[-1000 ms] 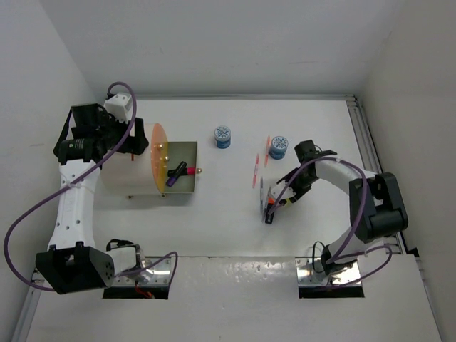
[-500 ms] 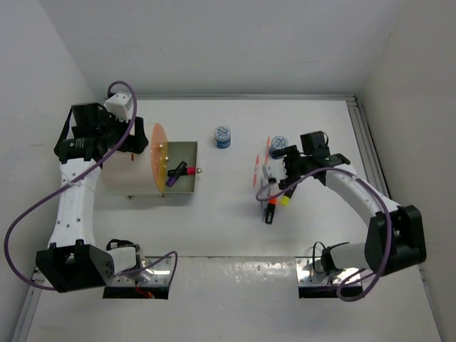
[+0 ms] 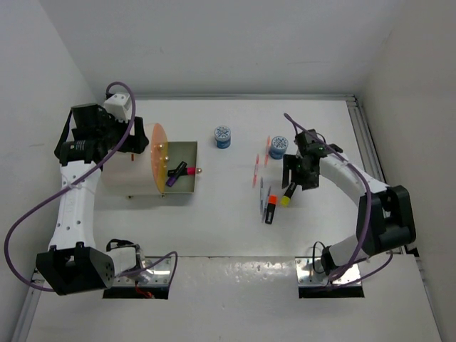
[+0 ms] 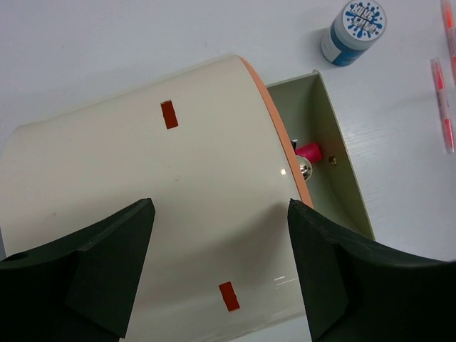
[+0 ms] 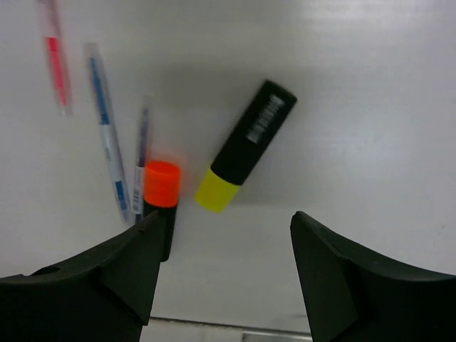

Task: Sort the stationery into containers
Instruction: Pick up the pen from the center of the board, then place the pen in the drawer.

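Note:
My right gripper (image 5: 224, 278) is open and empty. It hovers over a black highlighter with a yellow end (image 5: 246, 146) that lies on the table next to an orange-ended highlighter (image 5: 158, 203), blue pens (image 5: 107, 153) and a pink pen (image 5: 55, 60). In the top view the right gripper (image 3: 295, 175) is just above the yellow-ended highlighter (image 3: 288, 194). My left gripper (image 4: 221, 263) is open over the cream drum cabinet (image 4: 164, 214). Its pulled-out drawer (image 3: 187, 187) holds a pink highlighter (image 4: 308, 150) and a purple one (image 3: 173, 179). Two patterned tubs (image 3: 223, 136) (image 3: 278, 147) stand behind.
The cabinet's orange curved front (image 3: 158, 158) stands between cabinet and drawer box. Another pink pen (image 3: 256, 171) lies left of the right tub. A metal rail (image 3: 367, 149) runs along the table's right edge. White walls close in the back and sides.
My right gripper has risen a little and turned. The yellow-ended highlighter now lies uncovered on the table. The left arm has not moved.

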